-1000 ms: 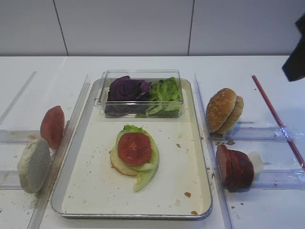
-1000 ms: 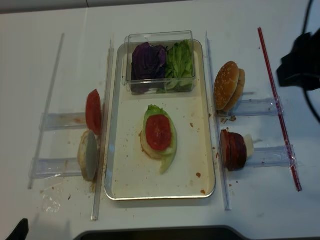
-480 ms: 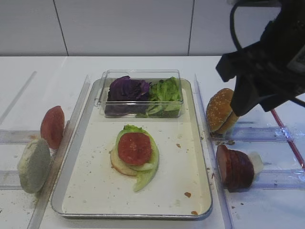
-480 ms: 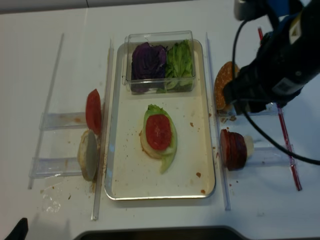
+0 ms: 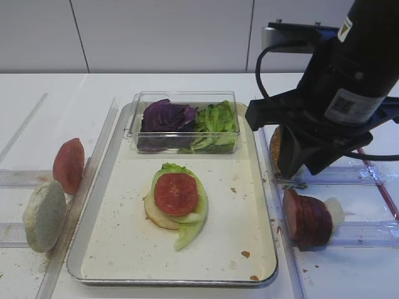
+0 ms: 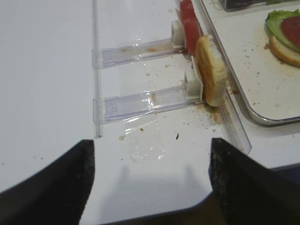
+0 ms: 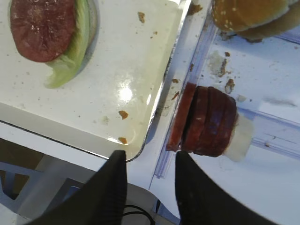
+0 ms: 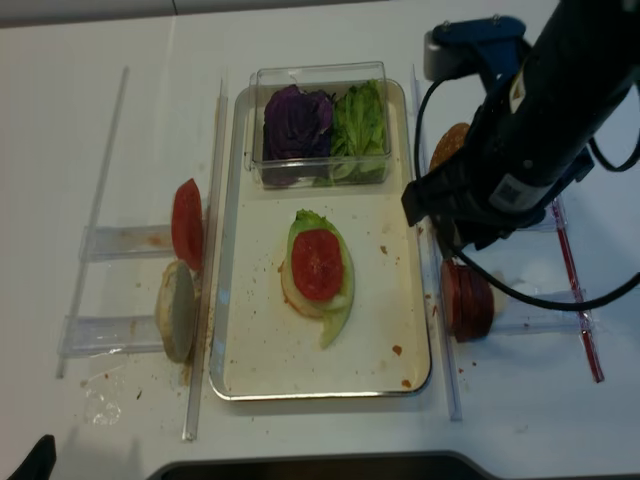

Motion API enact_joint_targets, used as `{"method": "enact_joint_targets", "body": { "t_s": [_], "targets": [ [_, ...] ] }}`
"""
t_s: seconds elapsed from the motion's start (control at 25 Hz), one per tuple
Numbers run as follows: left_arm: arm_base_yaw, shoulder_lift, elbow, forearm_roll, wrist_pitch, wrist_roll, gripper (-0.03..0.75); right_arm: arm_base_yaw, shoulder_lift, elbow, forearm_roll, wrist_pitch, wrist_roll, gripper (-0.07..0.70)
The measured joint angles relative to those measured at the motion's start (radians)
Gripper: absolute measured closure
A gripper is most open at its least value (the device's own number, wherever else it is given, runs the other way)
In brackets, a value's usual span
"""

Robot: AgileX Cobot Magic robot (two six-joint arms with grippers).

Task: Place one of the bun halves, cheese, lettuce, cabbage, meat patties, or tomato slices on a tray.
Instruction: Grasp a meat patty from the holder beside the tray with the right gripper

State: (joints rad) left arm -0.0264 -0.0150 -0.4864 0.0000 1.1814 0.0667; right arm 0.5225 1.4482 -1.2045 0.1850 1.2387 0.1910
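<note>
Tray (image 5: 124, 249) already carries a bun half (image 5: 157, 215), lettuce (image 5: 190, 229) and one tomato slice (image 5: 176, 194). Meat patties (image 7: 206, 121) wait in the rack beside it. Our right end effector (image 7: 149, 180) hangs over them, fingers apart, gripping nothing.

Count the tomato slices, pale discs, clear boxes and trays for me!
Tomato slices: 2
Pale disc: 1
Clear box: 1
Tray: 1
Total: 5
</note>
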Motion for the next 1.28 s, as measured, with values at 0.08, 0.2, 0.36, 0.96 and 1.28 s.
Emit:
{"method": "enact_joint_targets", "body": {
  "t_s": [0.08, 0.2, 0.36, 0.96, 1.28],
  "targets": [
    [0.000, 0.000, 0.000, 0.000, 0.000, 0.000, 0.244, 0.000, 0.019, 0.000, 0.004, -0.002, 0.002, 0.362],
    [0.000, 0.000, 0.000, 0.000, 0.000, 0.000, 0.244, 0.000, 0.043, 0.000, 0.004, -0.004, 0.007, 0.365],
    [0.000, 0.000, 0.000, 0.000, 0.000, 0.000, 0.244, 0.000, 0.072, 0.000, 0.002, -0.006, 0.029, 0.365],
    [0.000, 0.000, 0.000, 0.015, 0.000, -0.025, 0.244, 0.000, 0.162, 0.000, -0.039, -0.012, 0.115, 0.367],
    [0.000, 0.000, 0.000, 0.015, 0.000, -0.027, 0.244, 0.000, 0.180, 0.000, -0.040, -0.014, 0.115, 0.367]
  ]
}}
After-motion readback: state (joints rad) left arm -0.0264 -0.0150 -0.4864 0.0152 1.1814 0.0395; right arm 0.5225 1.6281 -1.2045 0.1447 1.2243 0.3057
